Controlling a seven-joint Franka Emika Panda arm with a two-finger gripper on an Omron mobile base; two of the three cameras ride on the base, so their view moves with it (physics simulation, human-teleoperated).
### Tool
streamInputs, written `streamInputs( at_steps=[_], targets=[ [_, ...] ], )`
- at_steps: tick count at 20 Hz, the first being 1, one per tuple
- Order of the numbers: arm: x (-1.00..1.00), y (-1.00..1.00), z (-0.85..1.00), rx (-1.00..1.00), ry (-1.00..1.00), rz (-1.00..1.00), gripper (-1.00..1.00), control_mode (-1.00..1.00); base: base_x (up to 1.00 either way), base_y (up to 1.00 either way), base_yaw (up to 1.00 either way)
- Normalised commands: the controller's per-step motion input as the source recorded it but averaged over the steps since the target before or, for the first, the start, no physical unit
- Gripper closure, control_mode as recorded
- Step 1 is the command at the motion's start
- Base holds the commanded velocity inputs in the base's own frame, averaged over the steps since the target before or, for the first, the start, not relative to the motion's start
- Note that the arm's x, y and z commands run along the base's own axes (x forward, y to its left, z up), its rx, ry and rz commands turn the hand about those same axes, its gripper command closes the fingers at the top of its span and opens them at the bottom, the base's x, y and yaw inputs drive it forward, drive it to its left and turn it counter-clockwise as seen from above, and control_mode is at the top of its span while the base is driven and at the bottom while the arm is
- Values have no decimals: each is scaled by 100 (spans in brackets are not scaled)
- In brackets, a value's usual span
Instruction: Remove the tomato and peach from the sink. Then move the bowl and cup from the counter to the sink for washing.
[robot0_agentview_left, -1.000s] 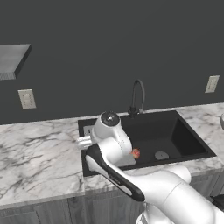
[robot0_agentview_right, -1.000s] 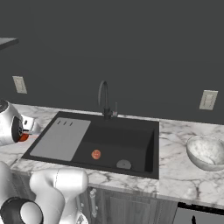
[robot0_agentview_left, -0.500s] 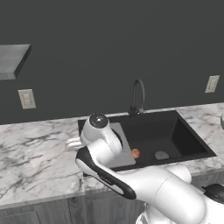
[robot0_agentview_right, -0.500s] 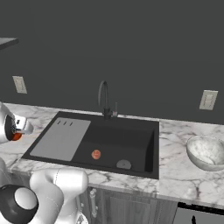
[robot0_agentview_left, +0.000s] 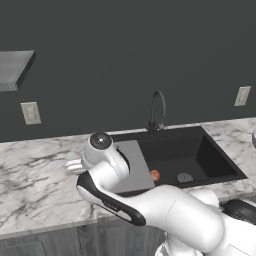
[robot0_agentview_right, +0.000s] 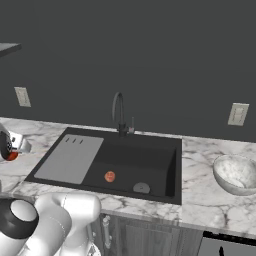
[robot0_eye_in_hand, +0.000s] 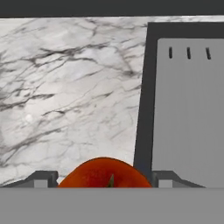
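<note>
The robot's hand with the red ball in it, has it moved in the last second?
Yes. In the left base view the hand end of the arm has swung left, away from the faucet and out over the counter, carrying the tomato clear of the sink.

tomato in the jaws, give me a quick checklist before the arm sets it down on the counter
1. Tomato between the two fingertips: ok, it sits between them in the hand view.
2. Tomato out of the sink: ok, marble counter lies beyond it.
3. Landing spot free of other things: ok in the hand view.
4. Clear of the grey panel: ok, the tomato is left of the sink's rim.
5. Height above the counter: cannot tell.
6. Peach still to fetch: not ok, it lies in the basin.
</note>
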Motion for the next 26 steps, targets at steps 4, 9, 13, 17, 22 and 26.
streamInputs(
  at_steps=[4,9,13,17,22,26],
  targets=[
    [0,25,-12,5,0,0,100,-100,0,0,0],
    [0,21,-16,7,0,0,100,-100,0,0,0],
    [3,20,-19,4,1,0,100,-100,0,0,0],
    [4,15,-22,0,4,0,100,-100,0,0,0],
    [5,13,-20,0,7,0,100,-100,0,0,0],
    [9,12,-20,0,10,0,100,-100,0,0,0]
  ],
)
